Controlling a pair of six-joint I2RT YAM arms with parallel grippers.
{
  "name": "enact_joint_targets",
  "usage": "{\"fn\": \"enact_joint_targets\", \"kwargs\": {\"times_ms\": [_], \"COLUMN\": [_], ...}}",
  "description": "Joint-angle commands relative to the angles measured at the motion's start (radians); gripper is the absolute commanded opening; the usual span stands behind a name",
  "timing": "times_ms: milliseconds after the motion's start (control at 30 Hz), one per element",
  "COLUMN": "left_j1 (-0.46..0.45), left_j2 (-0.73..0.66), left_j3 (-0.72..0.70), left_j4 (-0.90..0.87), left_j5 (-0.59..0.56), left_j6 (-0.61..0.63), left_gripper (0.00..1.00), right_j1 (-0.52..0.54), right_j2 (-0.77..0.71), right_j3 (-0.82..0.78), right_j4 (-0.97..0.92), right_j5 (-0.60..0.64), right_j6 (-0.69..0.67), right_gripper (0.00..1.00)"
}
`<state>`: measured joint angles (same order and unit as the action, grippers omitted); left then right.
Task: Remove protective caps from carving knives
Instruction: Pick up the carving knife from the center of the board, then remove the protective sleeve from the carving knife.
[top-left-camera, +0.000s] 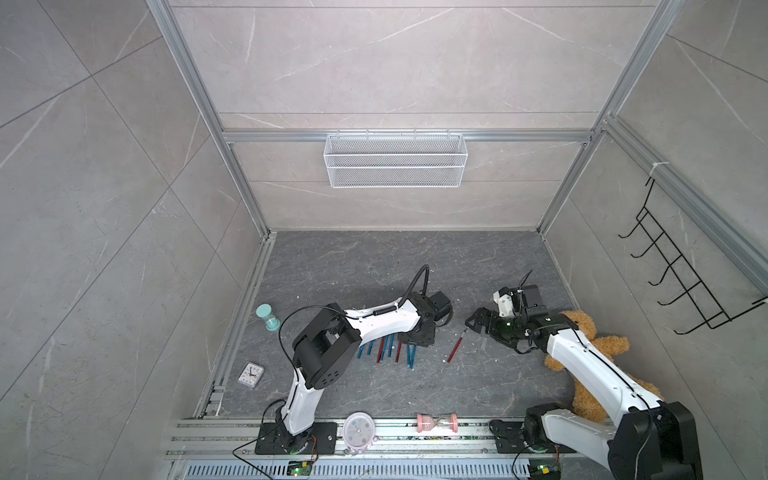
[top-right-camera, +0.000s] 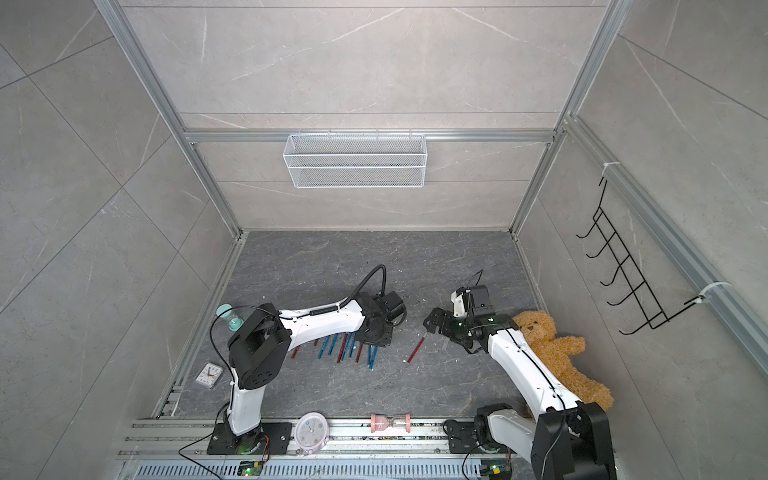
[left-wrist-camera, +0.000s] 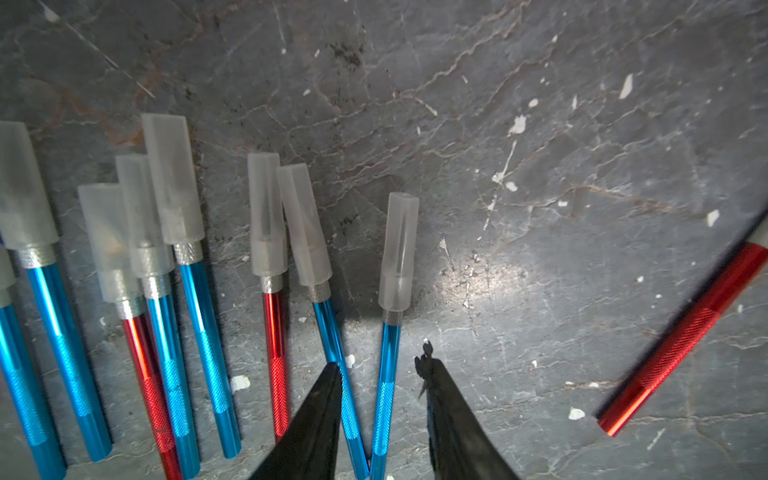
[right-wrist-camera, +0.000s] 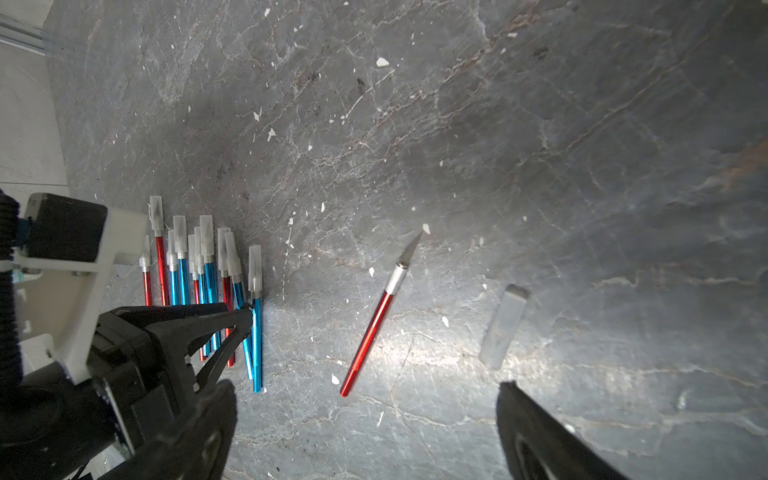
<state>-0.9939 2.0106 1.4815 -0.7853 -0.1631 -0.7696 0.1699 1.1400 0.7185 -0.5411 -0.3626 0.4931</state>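
While left gripper (left-wrist-camera: 379, 360) gapes (right gripper (right-wrist-camera: 364, 385) too), ten capped knives (right-wrist-camera: 208, 272), one bare knife (right-wrist-camera: 370, 328), one loose cap (right-wrist-camera: 504, 325)

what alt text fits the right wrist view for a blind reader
An uncapped red carving knife lies on the dark stone tabletop ahead of the open right gripper, a loose translucent cap beside it. Farther off, the left gripper straddles one blue knife in a row of capped red and blue knives.

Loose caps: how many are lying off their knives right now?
1. The loose cap lies beside the uncapped red knife, not touching it. Every other cap visible sits on a knife in the bundle; the left arm may hide more.
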Motion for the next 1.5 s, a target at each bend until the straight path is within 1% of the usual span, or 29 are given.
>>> {"fn": "enact_joint_targets", "kwargs": {"times_ms": [0,133,500,733,767,833,967,1067,1133,1233,1333,1467], "left_j1": [0.003,0.003,0.002,0.002,0.002,0.002,0.002,0.002,0.003,0.006,0.015,0.033], "left_j2": [0.024,0.04,0.07,0.092,0.094,0.091,0.067,0.027,-0.011,-0.078,-0.136,-0.178], "left_j3": [0.026,0.026,0.019,0.0,-0.003,-0.009,-0.006,-0.006,-0.016,-0.051,-0.097,-0.148], "left_j4": [-0.029,-0.022,-0.01,0.006,0.009,0.016,0.017,0.037,0.073,0.173,0.286,0.415], "left_j5": [-0.006,0.011,0.034,0.054,0.059,0.06,0.063,0.087,0.12,0.198,0.303,0.429], "left_j6": [0.025,0.026,0.026,0.023,0.021,0.019,0.021,0.033,0.045,0.078,0.111,0.123], "left_gripper": [0.33,0.27,0.18,0.15,0.12,0.07,0.02,0.0,0.0,0.0,0.0,0.0], "right_j1": [0.0,0.0,-0.003,-0.005,-0.006,-0.006,-0.005,-0.005,-0.006,-0.006,-0.004,0.003], "right_j2": [0.011,0.012,-0.001,-0.006,-0.008,-0.011,-0.017,-0.017,-0.017,-0.009,0.011,0.036], "right_j3": [0.007,0.003,-0.017,-0.022,-0.022,-0.021,-0.009,0.005,0.014,0.022,0.03,0.034], "right_j4": [0.012,0.014,0.015,0.012,0.01,0.009,-0.003,-0.012,-0.011,0.01,0.045,0.104], "right_j5": [0.001,0.001,0.001,0.002,0.002,0.002,-0.001,-0.01,-0.024,-0.069,-0.128,-0.193], "right_j6": [-0.025,-0.024,-0.023,-0.024,-0.024,-0.023,-0.029,-0.039,-0.046,-0.054,-0.046,-0.018], "right_gripper": [0.97,0.97,0.96,0.96,0.96,0.96,0.95,0.93,0.91,0.88,0.86,0.81]}}
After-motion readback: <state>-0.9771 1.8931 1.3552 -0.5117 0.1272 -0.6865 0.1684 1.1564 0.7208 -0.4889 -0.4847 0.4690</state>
